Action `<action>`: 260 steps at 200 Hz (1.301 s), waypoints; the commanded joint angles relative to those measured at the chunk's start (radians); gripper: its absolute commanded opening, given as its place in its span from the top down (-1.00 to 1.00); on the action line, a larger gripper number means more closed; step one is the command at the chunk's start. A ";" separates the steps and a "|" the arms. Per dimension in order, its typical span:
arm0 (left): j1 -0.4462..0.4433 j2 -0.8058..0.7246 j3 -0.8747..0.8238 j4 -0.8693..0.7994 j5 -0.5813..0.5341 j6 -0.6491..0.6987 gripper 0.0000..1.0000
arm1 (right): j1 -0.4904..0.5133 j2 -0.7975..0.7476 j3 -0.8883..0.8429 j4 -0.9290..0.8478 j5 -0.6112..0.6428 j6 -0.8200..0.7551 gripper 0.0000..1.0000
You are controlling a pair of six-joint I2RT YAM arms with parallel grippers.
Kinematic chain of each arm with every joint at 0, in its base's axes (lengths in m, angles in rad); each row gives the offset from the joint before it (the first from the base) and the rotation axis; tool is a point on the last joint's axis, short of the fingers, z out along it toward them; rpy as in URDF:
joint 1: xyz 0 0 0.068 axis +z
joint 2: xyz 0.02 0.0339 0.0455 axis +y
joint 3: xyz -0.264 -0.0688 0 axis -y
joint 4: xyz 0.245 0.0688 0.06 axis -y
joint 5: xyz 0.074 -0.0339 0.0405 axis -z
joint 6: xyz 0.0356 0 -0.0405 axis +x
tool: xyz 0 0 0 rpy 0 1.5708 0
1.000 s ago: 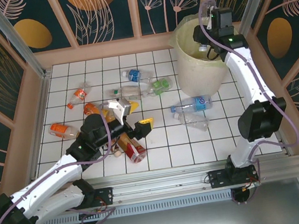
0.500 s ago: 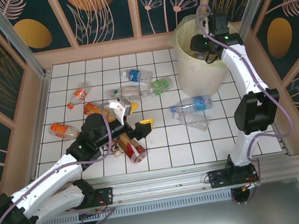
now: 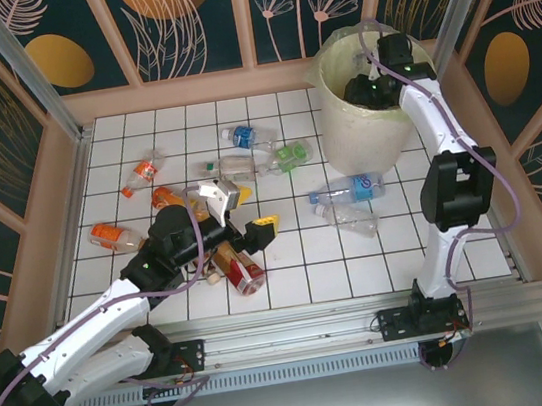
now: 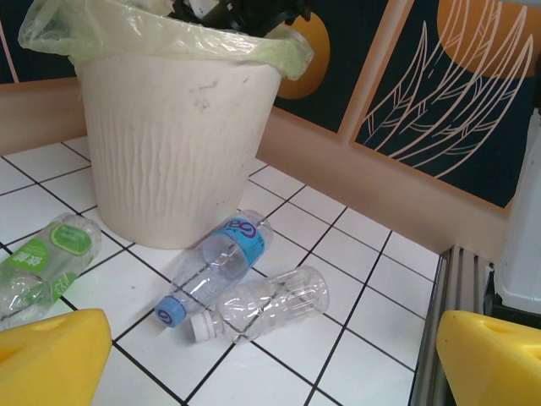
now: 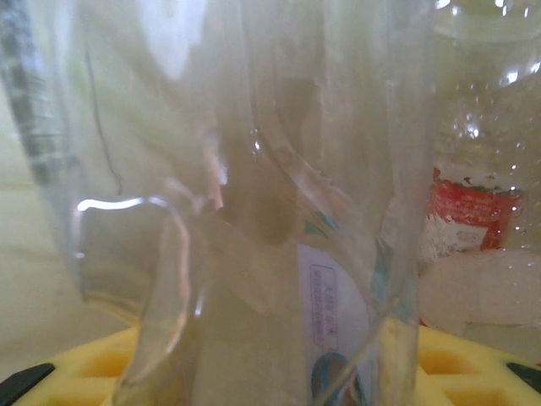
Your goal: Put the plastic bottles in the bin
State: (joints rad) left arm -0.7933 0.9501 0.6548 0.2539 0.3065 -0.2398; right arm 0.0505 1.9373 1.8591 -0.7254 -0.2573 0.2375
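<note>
- Several plastic bottles (image 3: 235,165) lie scattered on the white tiled table (image 3: 291,271). Most are well apart from the bin (image 3: 358,140).
- Right end effector (image 3: 373,90): lowered into the bin mouth, jaws narrow around a crushed clear bottle (image 5: 254,211). A red-labelled bottle (image 5: 473,211) lies just beside it inside the bin.
- Left end effector (image 3: 249,210): jaws wide, nothing held, poised above the bottle cluster at the left-centre of the table.
- Ahead of the left end effector, near the bin's base, a blue-labelled bottle (image 4: 221,262) and an unlabelled clear bottle (image 4: 270,300) lie on their sides, touching.
- Handling, as a judgement: both look empty, so light, thin-walled and slick. They are likely to dent and roll. Take hold across the mid-body, not at the tapered neck or cap.
</note>
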 commanded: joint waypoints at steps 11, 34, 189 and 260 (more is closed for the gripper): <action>-0.007 -0.011 0.017 -0.012 0.010 0.004 -0.97 | -0.017 0.055 0.070 -0.074 -0.087 0.004 -0.05; -0.007 -0.013 0.014 -0.010 0.007 0.005 -0.97 | -0.017 0.078 0.077 -0.091 -0.098 -0.004 -0.06; -0.007 -0.013 0.006 -0.007 0.008 -0.002 -0.97 | -0.017 0.098 0.208 -0.138 -0.080 -0.008 -0.45; -0.007 -0.024 0.008 -0.011 0.006 -0.009 -0.97 | -0.008 -0.038 0.268 -0.132 0.087 0.007 -0.46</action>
State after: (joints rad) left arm -0.7933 0.9455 0.6548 0.2382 0.3061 -0.2401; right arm 0.0364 2.0079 2.1124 -0.8577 -0.2619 0.2386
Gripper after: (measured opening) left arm 0.986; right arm 0.733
